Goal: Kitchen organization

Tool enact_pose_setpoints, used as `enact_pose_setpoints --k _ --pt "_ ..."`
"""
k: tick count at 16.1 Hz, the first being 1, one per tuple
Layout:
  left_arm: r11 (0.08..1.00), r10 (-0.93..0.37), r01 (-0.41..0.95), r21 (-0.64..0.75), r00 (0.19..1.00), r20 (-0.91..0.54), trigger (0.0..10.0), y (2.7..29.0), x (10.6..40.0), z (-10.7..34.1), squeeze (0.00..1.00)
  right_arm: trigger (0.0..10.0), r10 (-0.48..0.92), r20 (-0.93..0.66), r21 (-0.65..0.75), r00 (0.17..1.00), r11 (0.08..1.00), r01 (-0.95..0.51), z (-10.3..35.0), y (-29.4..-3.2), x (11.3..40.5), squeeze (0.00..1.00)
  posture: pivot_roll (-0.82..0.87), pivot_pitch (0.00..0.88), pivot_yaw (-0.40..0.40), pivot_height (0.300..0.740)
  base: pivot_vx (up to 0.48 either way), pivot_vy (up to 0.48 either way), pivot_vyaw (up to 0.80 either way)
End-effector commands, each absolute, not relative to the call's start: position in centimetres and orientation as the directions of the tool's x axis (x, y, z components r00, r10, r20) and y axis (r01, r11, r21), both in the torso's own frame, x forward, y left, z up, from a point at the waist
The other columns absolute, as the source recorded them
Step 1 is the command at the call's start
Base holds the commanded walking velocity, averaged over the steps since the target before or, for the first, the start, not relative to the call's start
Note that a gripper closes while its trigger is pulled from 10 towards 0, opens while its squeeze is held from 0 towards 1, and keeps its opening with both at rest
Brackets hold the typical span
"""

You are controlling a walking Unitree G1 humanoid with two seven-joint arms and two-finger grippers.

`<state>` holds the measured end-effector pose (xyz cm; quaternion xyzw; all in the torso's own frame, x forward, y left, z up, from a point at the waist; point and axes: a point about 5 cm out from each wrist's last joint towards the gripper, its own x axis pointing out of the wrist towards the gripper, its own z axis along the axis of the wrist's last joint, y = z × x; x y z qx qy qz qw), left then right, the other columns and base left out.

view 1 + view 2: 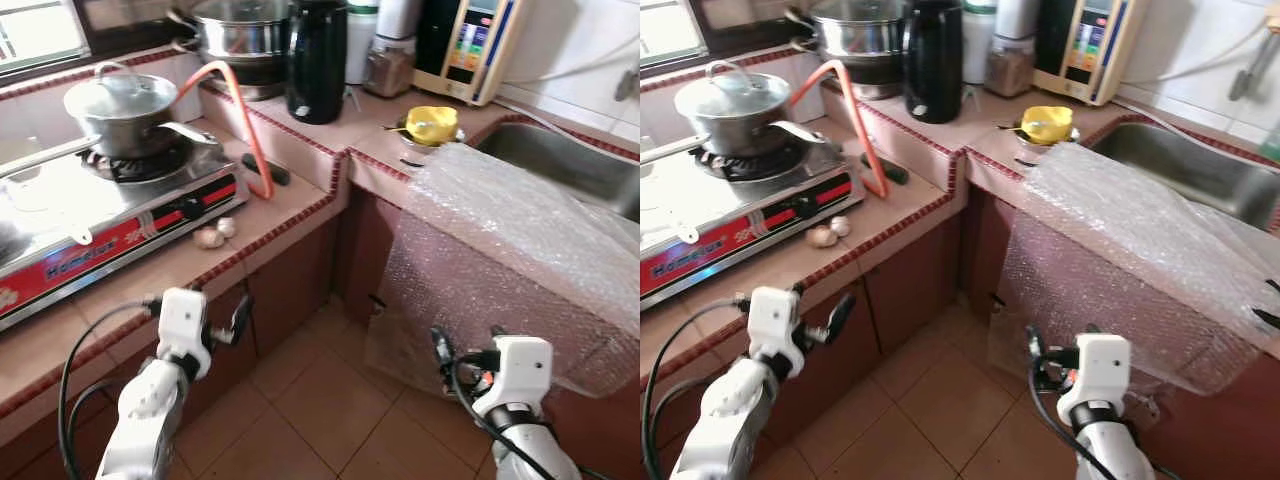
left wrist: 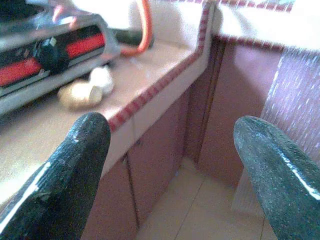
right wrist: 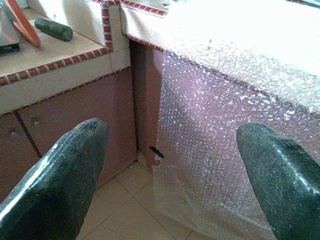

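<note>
Right, quick pass.
Left tool (image 1: 238, 318): fingers spread apart, nothing between them, held low in front of the bench edge below the stove.
Right tool (image 1: 465, 350): fingers wide apart, empty, low over the tiled floor (image 1: 320, 400), facing the hanging bubble wrap.
Bench (image 1: 270, 225): L-shaped, tan tiles with red trim, brown cabinet doors underneath.
Stove (image 1: 110, 215): gas stove at the robot's left on the bench, red front strip, black knob.
Pot (image 1: 125, 105): steel, glass lid on, sits on the burner, handle pointing toward the corner.
Orange hose (image 1: 250, 130): runs from behind the pot down over the raised step to the bench beside the stove.
Garlic (image 1: 215, 234): two small bulbs touching each other on the bench, just beside the stove's front corner.
Dark cucumber-like item (image 3: 52, 29): lies on the bench near the hose end; cannot tell exactly what it is.
Black jug (image 1: 316, 60): upright on the raised back ledge, next to a big steel pot (image 1: 240, 35).
Yellow cup (image 1: 432, 124): on the bench by the sink (image 1: 570, 165), in the corner.
Bubble wrap (image 1: 500, 250): draped over the bench edge in front of the sink, hanging down over the cabinet front.
</note>
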<state>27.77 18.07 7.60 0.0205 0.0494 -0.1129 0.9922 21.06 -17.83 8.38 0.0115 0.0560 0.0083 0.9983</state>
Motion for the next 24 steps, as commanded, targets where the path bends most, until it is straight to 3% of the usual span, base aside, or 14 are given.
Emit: enact_pose_setpoints --k 1,24 --pt "0.973 -0.227 0.229 0.016 0.969 -0.094 10.0 18.1 28.0 7.9 0.0 10.0 0.013 -0.091 0.016 0.996 1.0 -0.012 8.9 -17.7 21.1 0.0 0.06 0.0 0.005 0.74 0.0 0.0 -0.77" --pt "0.967 -0.256 0.256 -0.008 0.964 -0.069 10.0 16.3 29.6 8.4 0.0 10.0 0.003 -0.051 0.003 0.999 1.0 -0.003 10.0 -18.0 22.0 0.0 0.04 0.0 0.02 0.74 0.0 0.0 -0.77"
